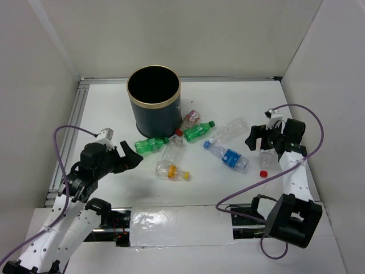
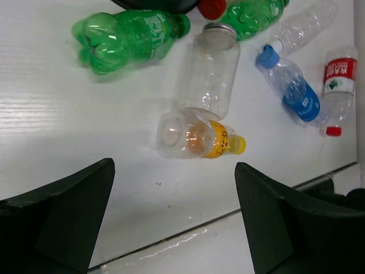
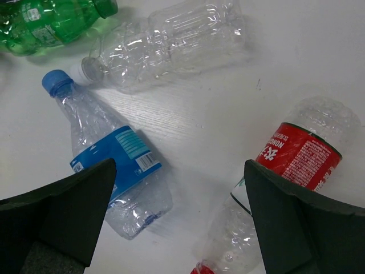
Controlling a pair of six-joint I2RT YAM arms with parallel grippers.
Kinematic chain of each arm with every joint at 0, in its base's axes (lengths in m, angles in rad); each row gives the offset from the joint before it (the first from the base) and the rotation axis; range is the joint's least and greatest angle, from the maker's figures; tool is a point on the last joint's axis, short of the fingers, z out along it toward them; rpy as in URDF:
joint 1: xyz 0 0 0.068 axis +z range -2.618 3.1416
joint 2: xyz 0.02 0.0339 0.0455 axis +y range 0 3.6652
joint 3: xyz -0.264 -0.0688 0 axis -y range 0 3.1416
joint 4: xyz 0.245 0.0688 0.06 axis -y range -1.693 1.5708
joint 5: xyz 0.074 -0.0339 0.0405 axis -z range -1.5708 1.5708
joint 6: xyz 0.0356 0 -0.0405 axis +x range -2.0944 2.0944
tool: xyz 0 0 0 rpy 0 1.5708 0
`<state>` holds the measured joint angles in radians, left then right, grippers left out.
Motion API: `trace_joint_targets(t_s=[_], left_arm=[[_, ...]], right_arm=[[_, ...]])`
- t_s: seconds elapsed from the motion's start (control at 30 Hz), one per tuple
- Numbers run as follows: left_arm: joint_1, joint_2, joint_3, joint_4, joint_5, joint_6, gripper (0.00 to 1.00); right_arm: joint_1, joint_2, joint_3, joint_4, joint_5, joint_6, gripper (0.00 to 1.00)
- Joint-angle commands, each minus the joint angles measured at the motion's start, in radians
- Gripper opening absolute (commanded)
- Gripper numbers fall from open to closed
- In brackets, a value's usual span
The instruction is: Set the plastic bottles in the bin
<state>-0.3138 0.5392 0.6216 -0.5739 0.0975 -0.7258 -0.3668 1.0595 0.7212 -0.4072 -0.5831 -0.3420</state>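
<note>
From above, the bin (image 1: 154,123) stands upright at the back of the table. The bottles (image 1: 198,132) lie on their sides in front of it and out to its right. We see none inside, though its dark interior hides much. The left gripper (image 1: 130,158) hangs near the yellow bottle (image 1: 172,171). The right gripper (image 1: 259,140) hangs over the red bottle (image 1: 265,162). Both have their jaws spread and hold nothing.

We judge these bottles to be empty, so they should be light, thin-walled and easily dented. They are also smooth and round enough to roll or squirt out of a pinch. We would grip across the middle of the body, on the label band and square to the long axis, not at the cap or the tapering neck.

In the left wrist view the jaws stand far wider than the yellow bottle (image 2: 199,137). It lies ahead between them, untouched. A clear bottle (image 2: 208,74) rests against its side, so lifting one may nudge the other.

In the right wrist view the jaws are again wide apart. The blue bottle (image 3: 114,160) lies by one finger and the red bottle (image 3: 299,151) by the other, with bare table between. We cannot tell whether either finger touches a bottle.
</note>
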Motion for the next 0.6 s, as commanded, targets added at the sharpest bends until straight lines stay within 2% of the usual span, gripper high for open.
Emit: trace_joint_targets(t_s=[0.0,0.17,0.33,0.4,0.43,0.47,0.5,0.53,0.57], left_arm=[[-0.031,0.028,0.029,0.072,0.111,0.083,0.99],[-0.067,0.099,0.093,0.072,0.186,0.189,0.99],[-0.067,0.163,0.159,0.072,0.243,0.321,0.99],[-0.076,0.195,0.181,0.06,0.278,0.371,0.99],[-0.076,0.238,0.21,0.06,0.287,0.39,0.95],[-0.085,0.261,0.225,0.043,0.288,0.407,0.91],[-0.096,0.286,0.237,0.034,0.3,0.423,0.79],[-0.108,0.31,0.251,0.034,0.291,0.448,0.72],[-0.146,0.362,0.274,0.022,0.291,0.46,0.66]], right_arm=[[-0.001,0.0,0.053,-0.035,-0.044,-0.057,1.0],[-0.001,0.011,0.063,-0.084,-0.043,-0.142,1.0],[-0.001,-0.039,0.052,-0.145,-0.152,-0.302,1.0],[-0.001,-0.049,0.052,-0.145,-0.179,-0.314,1.0],[-0.001,-0.049,0.052,-0.145,-0.179,-0.328,0.73],[-0.001,-0.017,0.063,-0.168,-0.179,-0.328,0.59],[-0.001,0.005,0.073,-0.182,-0.179,-0.328,0.46],[0.015,0.026,0.095,-0.182,-0.158,-0.328,0.36],[0.043,0.077,0.106,-0.195,-0.141,-0.315,0.32]])
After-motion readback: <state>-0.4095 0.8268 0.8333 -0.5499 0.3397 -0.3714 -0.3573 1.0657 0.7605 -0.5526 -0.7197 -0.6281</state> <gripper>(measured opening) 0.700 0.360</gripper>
